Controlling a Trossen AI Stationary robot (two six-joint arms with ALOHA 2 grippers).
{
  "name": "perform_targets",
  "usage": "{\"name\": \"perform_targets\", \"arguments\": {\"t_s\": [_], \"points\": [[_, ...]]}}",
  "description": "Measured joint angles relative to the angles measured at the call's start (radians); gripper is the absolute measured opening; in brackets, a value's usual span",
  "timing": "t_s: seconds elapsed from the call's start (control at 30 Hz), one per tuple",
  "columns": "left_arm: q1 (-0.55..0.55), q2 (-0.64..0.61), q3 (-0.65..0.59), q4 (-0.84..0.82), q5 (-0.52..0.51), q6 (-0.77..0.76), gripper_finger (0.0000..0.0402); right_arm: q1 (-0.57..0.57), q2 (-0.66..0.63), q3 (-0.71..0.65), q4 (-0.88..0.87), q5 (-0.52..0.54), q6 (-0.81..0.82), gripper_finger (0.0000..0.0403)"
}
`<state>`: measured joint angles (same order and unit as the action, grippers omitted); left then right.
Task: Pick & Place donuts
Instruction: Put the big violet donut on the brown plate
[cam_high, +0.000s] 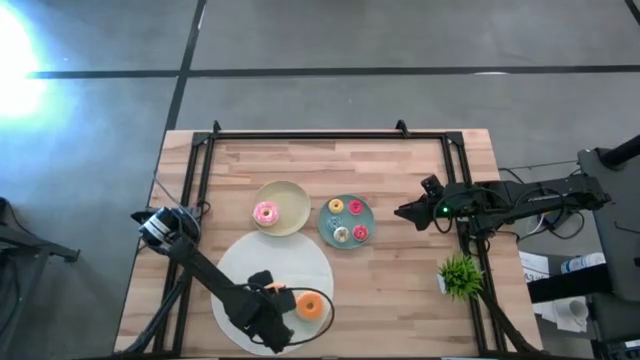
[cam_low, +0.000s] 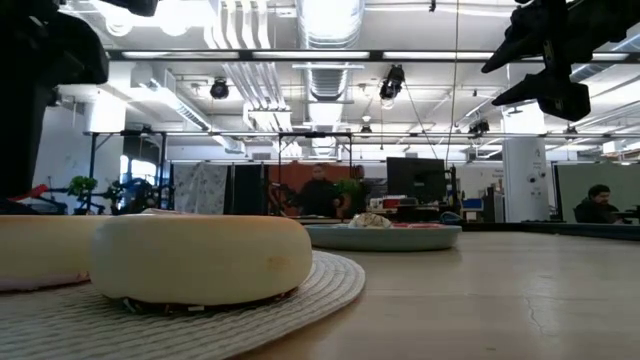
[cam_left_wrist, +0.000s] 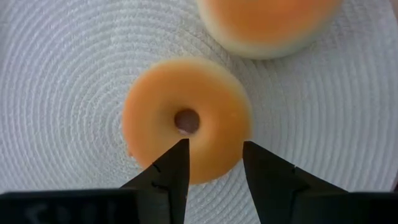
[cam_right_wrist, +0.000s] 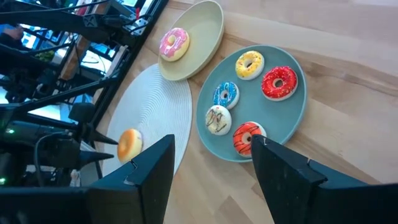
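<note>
- L gripper (cam_left_wrist: 214, 163) is hovering over the white mat (cam_high: 240, 270) at the table's near edge, fingers (cam_left_wrist: 171, 171) standing apart w/ a clear gap, gripping nothing.
- Orange donut (cam_left_wrist: 186, 118) is lying flat on the mat right under those fingertips; in the L wrist view the tips are overlapping its near rim, can't tell if touching.
- A second orange-tan donut (cam_left_wrist: 267, 25) is sitting just beside it on the mat, partly cut off by the frame edge.
- In the low view a pale donut (cam_low: 200, 258) is filling the foreground on the mat, blocking a little of what's behind.
- Pink donut (cam_high: 265, 212) is resting on the cream plate (cam_high: 295, 200), which is overlapping the mat's far edge.
- Teal plate (cam_high: 365, 230) is sitting just R of the cream one, carrying five tiny donuts (cam_right_wrist: 249, 64): yellow, red, blue, whitish w/ choc drizzle, red striped.
- R gripper (cam_high: 405, 212) is waiting above the table to the R of the teal plate, fingers (cam_right_wrist: 149, 171) about half open, holding nothing.
- Small green plant (cam_high: 460, 275) is standing near the table's R edge, below the R arm.
- Black frame rails (cam_high: 300, 135) are running along the far edge and both sides of the table.
- People are showing far back in the room in the low view.
</note>
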<state>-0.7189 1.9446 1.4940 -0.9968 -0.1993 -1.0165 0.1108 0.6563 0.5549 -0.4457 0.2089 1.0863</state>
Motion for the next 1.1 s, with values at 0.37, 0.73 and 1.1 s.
{"name": "perform_targets", "arguments": {"t_s": [0.37,0.73,1.1], "points": [[-0.005,0.0,-0.009,0.062,-0.003,0.081,0.0155,0.0,0.0,0.0,0.0,0.004,0.001,0.0203],[-0.002,0.0,-0.122,0.166,-0.019,0.099,0.0152,0.0,0.0,0.0,-0.019,0.027,0.003,0.0203],[0.026,-0.003,-0.15,0.163,-0.022,0.061,0.0019,0.0,0.0,0.0,-0.019,0.029,0.01,0.0203]]}}
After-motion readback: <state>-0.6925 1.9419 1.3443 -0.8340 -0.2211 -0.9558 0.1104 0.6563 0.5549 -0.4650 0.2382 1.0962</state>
